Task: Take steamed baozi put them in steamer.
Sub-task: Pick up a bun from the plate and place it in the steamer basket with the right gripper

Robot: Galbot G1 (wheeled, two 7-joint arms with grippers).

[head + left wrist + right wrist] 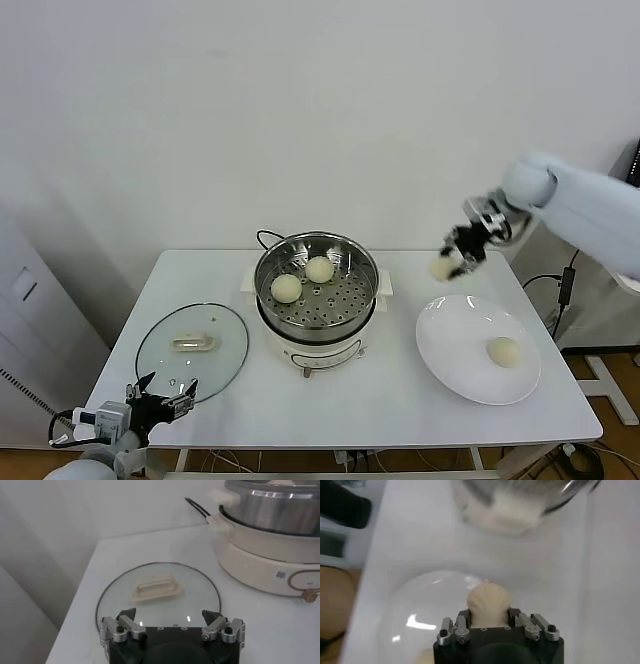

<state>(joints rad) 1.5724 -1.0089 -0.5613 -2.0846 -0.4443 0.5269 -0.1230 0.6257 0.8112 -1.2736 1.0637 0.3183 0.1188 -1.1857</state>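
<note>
The steel steamer stands mid-table on its white base, with two steamed baozi on its perforated tray. My right gripper hangs above the far edge of the white plate, to the right of the steamer, shut on a third baozi that bulges between its fingers. Another baozi lies on the plate. My left gripper is open and holds nothing, low at the table's front left corner, just short of the glass lid.
The glass lid with its cream handle lies flat to the left of the steamer. A black cord runs behind the steamer. Another cable hangs off the table's right side.
</note>
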